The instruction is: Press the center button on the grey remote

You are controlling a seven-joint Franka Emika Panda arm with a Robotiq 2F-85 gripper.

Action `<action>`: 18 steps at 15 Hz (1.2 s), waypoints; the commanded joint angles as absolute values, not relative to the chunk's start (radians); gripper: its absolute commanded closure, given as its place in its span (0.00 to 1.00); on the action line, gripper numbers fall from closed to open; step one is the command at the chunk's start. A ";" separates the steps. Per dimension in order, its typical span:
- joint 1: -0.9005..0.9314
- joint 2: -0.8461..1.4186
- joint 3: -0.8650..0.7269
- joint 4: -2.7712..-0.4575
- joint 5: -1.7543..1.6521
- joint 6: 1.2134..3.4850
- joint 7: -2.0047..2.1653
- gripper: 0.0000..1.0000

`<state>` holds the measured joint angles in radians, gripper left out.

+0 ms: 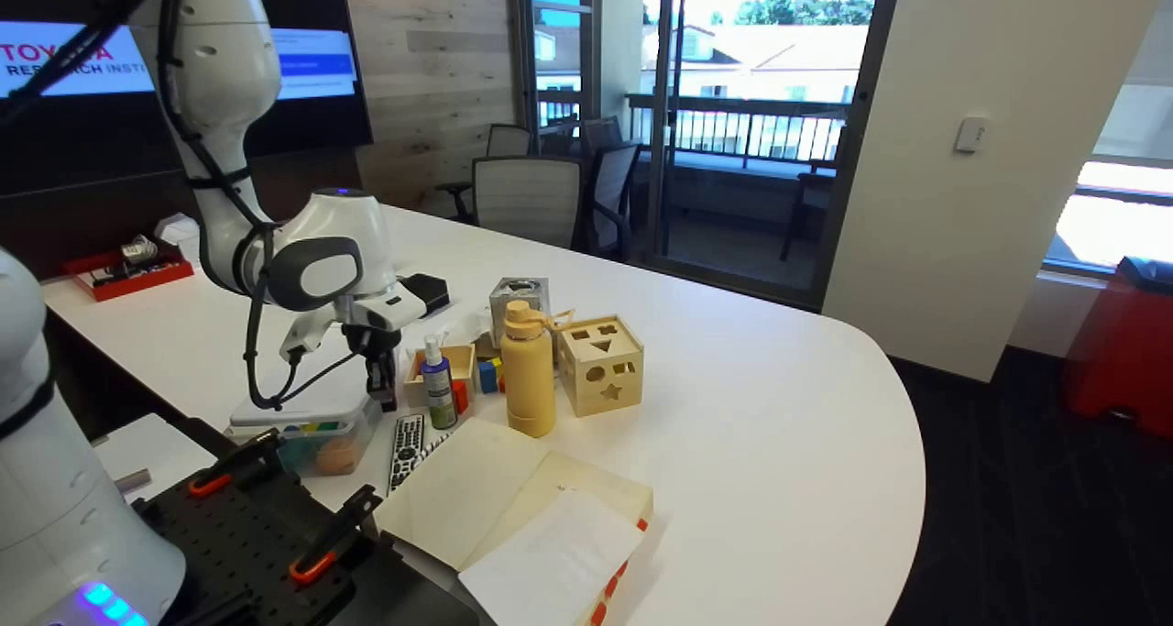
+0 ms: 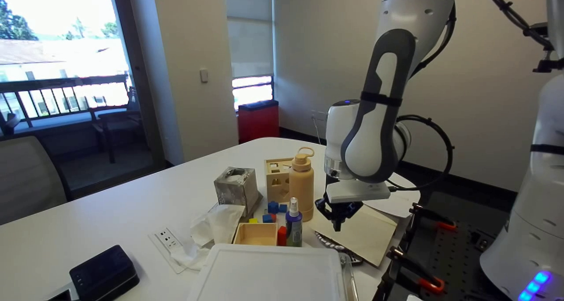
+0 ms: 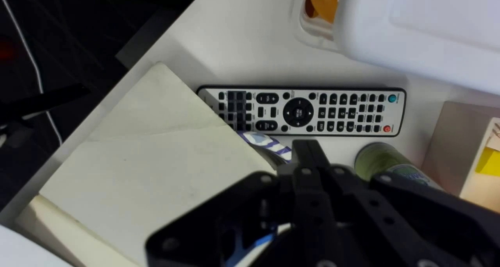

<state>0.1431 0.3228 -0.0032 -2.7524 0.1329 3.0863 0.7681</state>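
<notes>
The grey remote (image 3: 318, 116) lies face up on the white table in the wrist view, with black buttons and a round black ring of arrows. Its center button (image 3: 299, 112) sits inside that ring. The remote also shows in both exterior views (image 1: 406, 444) (image 2: 354, 259), partly hidden in one exterior view. A cream folder's corner covers one end of the remote. My gripper (image 3: 306, 144) is shut and empty, its fingertips together. In the wrist view the fingertips appear just below the remote's lower edge. In both exterior views the gripper (image 1: 383, 399) (image 2: 337, 226) hangs above the table.
A spray bottle (image 1: 438, 388), a yellow bottle (image 1: 530, 374) and a wooden box (image 1: 429, 362) stand beside the remote. A lidded plastic bin (image 3: 414, 28) is on its opposite side. The cream folder (image 3: 164, 157) lies against it. A shape-sorter cube (image 1: 601, 366) stands farther off.
</notes>
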 commanded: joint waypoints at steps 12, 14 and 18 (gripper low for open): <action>0.136 0.628 0.027 -2.543 0.260 3.102 0.644 1.00; 0.127 0.655 0.035 -2.526 0.266 3.101 0.641 1.00; 0.121 0.688 0.041 -2.505 0.278 3.100 0.638 1.00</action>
<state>0.1387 0.6664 0.0247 -2.5226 0.2394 3.0901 0.6842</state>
